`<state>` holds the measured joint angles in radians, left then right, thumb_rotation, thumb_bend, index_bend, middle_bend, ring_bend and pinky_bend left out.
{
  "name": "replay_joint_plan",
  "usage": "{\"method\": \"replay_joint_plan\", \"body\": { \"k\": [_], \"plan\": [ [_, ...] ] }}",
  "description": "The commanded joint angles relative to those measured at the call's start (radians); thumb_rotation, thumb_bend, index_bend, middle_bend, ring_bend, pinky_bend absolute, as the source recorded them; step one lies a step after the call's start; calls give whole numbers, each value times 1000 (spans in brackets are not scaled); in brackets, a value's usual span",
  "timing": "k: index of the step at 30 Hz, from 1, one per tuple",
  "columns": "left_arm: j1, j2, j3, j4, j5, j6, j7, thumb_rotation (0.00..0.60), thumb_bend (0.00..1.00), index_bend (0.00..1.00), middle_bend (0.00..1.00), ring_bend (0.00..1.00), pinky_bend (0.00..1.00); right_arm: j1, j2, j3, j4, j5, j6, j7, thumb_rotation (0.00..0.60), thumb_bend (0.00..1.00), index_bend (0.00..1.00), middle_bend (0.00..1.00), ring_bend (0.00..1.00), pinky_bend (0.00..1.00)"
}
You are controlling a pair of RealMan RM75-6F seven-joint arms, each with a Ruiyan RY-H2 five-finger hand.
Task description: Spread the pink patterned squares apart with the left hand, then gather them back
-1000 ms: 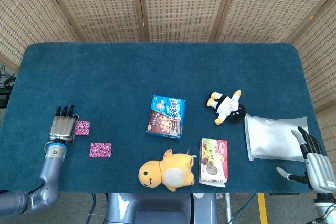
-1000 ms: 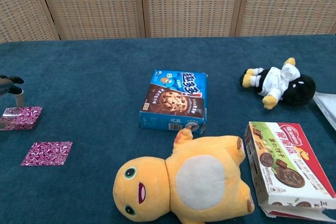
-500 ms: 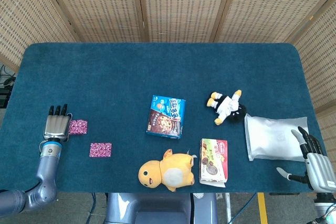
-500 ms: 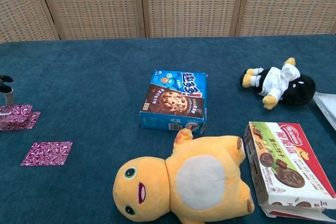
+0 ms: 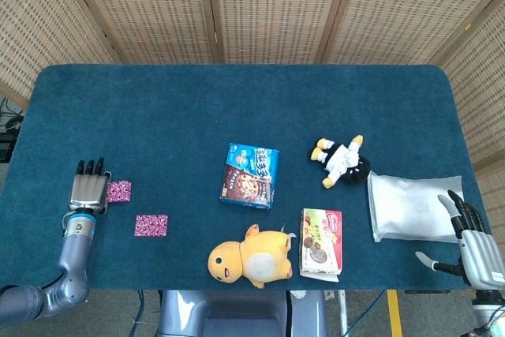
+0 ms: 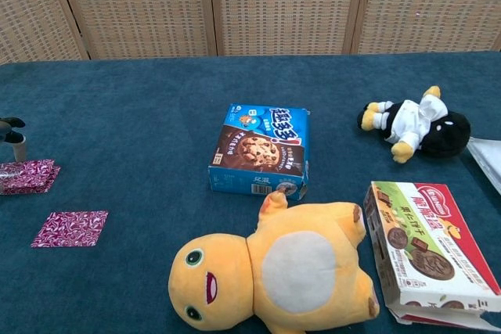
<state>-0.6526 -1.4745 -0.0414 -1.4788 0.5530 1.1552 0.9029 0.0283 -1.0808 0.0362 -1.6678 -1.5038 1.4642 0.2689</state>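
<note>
Our left robot hand (image 5: 88,189) lies flat, fingers extended, touching the far pink square (image 5: 119,191); the near pink square (image 5: 151,225) sits apart on the tabletop (image 5: 237,108). We judge spreading done; next, sweep them together.

2 squares (image 5: 150,225) pink-white swirl; tablecloth (image 5: 237,108) teal; plush (image 5: 251,256) yellow.

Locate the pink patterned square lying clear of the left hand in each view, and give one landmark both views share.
Head view: the loose pink square lies lower left on the blue table, just right of and nearer than the left hand.
Chest view: it lies at the left edge, nearer than the other pink square.
Shared landmark: the blue cookie box, to the square's right in both.
</note>
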Motion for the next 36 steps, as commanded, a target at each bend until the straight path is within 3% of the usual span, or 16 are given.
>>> {"method": "replay_joint_plan", "body": {
  "k": [1,9,22,36],
  "plan": [
    [1,0,-1,1,-1,0,2,600,306,485,0,0,0,0,0,0,1,0,1,2,600,106,43,0,0,0],
    [6,2,1,10,7,-4,-1,600,283,314,0,0,0,0,-1,0,2,-1,1,2,600,106,43,0,0,0],
    [11,-2,-8,21,9,-4,-2,600,264,248,0,0,0,0,-2,0,3,-2,1,0,600,105,43,0,0,0],
    [23,1,-28,-199,92,99,-30,600,257,248,0,0,0,0,-1,-1,3,-1,0,2,600,105,43,0,0,0]
  ]
}}
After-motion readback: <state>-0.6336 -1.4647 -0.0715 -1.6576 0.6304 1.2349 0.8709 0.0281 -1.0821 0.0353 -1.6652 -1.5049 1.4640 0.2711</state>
